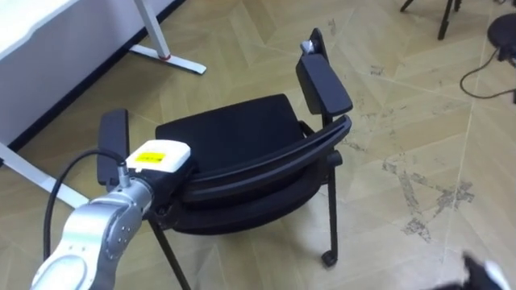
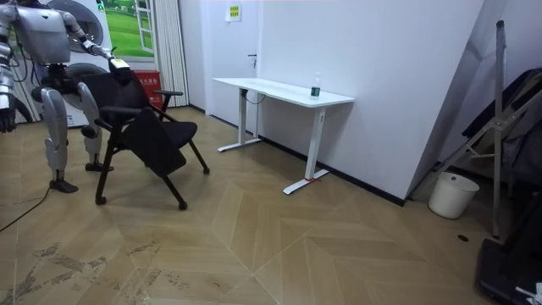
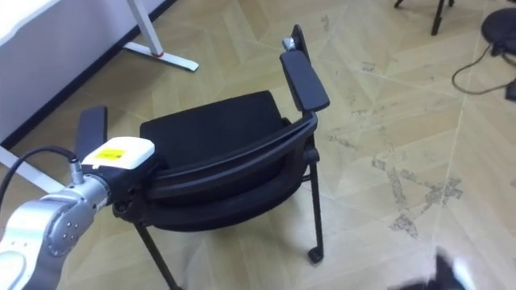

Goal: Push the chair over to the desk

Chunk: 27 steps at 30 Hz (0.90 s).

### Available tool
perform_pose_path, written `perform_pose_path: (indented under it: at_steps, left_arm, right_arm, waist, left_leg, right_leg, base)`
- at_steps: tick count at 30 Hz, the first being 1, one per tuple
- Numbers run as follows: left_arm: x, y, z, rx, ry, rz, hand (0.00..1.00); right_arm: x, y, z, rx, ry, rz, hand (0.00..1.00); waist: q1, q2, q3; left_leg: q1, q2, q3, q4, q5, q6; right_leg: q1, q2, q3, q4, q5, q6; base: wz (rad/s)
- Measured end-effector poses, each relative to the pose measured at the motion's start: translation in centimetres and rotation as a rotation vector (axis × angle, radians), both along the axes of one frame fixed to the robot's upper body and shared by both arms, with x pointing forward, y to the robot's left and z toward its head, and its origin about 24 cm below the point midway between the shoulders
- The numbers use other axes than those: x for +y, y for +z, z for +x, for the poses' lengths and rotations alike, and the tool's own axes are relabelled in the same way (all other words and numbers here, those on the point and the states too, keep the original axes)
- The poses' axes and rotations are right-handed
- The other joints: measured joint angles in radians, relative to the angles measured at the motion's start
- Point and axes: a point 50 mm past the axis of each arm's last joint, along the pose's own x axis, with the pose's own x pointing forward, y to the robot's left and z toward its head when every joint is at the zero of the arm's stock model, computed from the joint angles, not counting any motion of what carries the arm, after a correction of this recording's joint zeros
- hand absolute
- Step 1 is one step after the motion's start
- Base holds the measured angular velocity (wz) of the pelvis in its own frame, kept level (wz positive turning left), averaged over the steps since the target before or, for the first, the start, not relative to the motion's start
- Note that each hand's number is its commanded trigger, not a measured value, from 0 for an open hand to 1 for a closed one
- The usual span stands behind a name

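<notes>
A black chair with armrests stands on the wood floor just in front of me, its seat [image 1: 230, 129] facing away and its curved backrest [image 1: 266, 165] nearest me. My left hand [image 1: 161, 165] lies at the left end of the backrest's top, beside the left armrest [image 1: 113, 137]; the hand's back hides its fingers. In the room view I stand behind the chair [image 2: 148, 127] at the room view's left, left hand [image 2: 118, 69] stretched out to the backrest. My right hand [image 2: 7, 114] hangs at my side, away from the chair.
A white desk [image 2: 279, 89] on white legs stands along the wall beyond the chair, a small bottle [image 2: 316, 85] on it. The desk's foot [image 1: 165, 58] lies left of the chair. A white bucket [image 2: 446, 195], dark stand legs [image 1: 443, 16] and a floor cable [image 1: 484, 76] are further off.
</notes>
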Motion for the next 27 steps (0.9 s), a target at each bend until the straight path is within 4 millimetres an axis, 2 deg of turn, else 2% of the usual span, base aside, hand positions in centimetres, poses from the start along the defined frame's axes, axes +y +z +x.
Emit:
perform_pose_path:
  at_steps: [2,3,5,8,11,13,16,18,22,27]
  left_arm:
    - [0.0,0.3,0.2,-0.01,-0.022,0.012,1.0]
    - [-0.1,0.3,0.2,-0.013,-0.025,0.013,1.0]
    - [-0.1,0.3,0.2,-0.018,-0.044,0.018,1.0]
    - [-0.2,0.4,0.2,-0.027,-0.058,0.002,1.0]
    - [-0.1,0.5,0.1,-0.024,-0.081,-0.012,1.0]
    - [0.0,0.5,0.1,-0.022,-0.095,-0.009,1.0]
    - [0.0,0.6,0.0,-0.036,-0.118,0.0,1.0]
    - [-0.1,0.5,0.0,-0.034,-0.131,0.0,1.0]
    - [0.0,0.4,0.0,-0.034,-0.146,-0.005,1.0]
    - [0.0,0.9,0.4,-0.065,-0.169,-0.016,1.0]
  right_arm:
    - [-0.1,2.6,2.2,-0.045,0.147,-0.162,0.0]
    - [0.0,3.2,2.7,-0.056,0.179,-0.199,0.0]
    - [0.9,6.0,4.8,-0.141,0.295,-0.317,0.0]
    - [2.7,8.2,6.6,-0.215,0.41,-0.393,0.0]
    - [4.7,9.1,7.7,-0.233,0.54,-0.448,0.0]
    - [6.1,9.7,8.1,-0.256,0.599,-0.446,0.0]
    - [8.0,11.8,8.8,-0.331,0.682,-0.493,0.0]
    - [9.4,13.3,9.1,-0.403,0.738,-0.504,0.0]
    - [11.2,13.9,9.2,-0.457,0.812,-0.488,0.0]
    - [12.8,14.4,9.0,-0.43,0.931,-0.501,0.0]
  waist:
    - [0.016,-0.017,-0.0006]
    - [0.019,-0.018,-0.0009]
    - [0.031,-0.017,-0.0014]
    - [0.056,-0.017,-0.0012]
    - [0.074,-0.017,-0.001]
    - [0.079,-0.016,-0.0007]
    - [0.101,-0.01,0.0012]
    - [0.102,-0.014,0.0035]
    - [0.107,-0.017,0.006]
    - [0.122,-0.021,0.0085]
  left_leg:
    - [-0.005,0.002,0.001,0.012,-0.002,0.0]
    - [-0.009,0.003,0.001,0.017,-0.004,0.0]
    - [-0.011,0.005,0.006,0.024,-0.009,0.001]
    - [-0.011,0.007,0.016,0.023,-0.009,0.001]
    - [-0.01,0.009,0.019,0.023,-0.009,0.001]
    - [-0.01,0.012,0.02,0.023,-0.009,0.001]
    - [-0.01,0.013,0.031,0.02,-0.009,0.001]
    - [0.003,0.013,0.031,0.014,-0.009,0.001]
    - [0.022,0.013,0.032,-0.003,-0.009,0.001]
    - [0.007,0.013,0.03,-0.013,-0.009,0.001]
  right_leg:
    - [0.0,0.001,0.0,0.0,0.0,0.0]
    - [-0.001,0.001,0.0,0.0,0.0,0.0]
    - [-0.006,0.002,0.003,0.007,0.0,0.0]
    - [-0.017,0.002,0.009,0.018,0.0,0.0]
    - [-0.018,0.004,0.015,0.016,0.0,0.0]
    - [-0.019,0.006,0.015,0.017,0.0,0.0]
    - [-0.027,0.006,0.021,0.018,0.0,0.0]
    - [-0.013,0.006,0.017,0.015,0.0,0.0]
    - [0.002,0.007,0.013,0.013,0.0,0.0]
    - [-0.02,0.007,0.006,0.013,0.0,0.0]
  base:
    - [0.0]
    - [0.0]
    - [-0.04]
    - [-0.09]
    - [-0.07]
    - [-0.03]
    - [-0.11]
    - [0.03]
    - [0.02]
    - [-0.01]
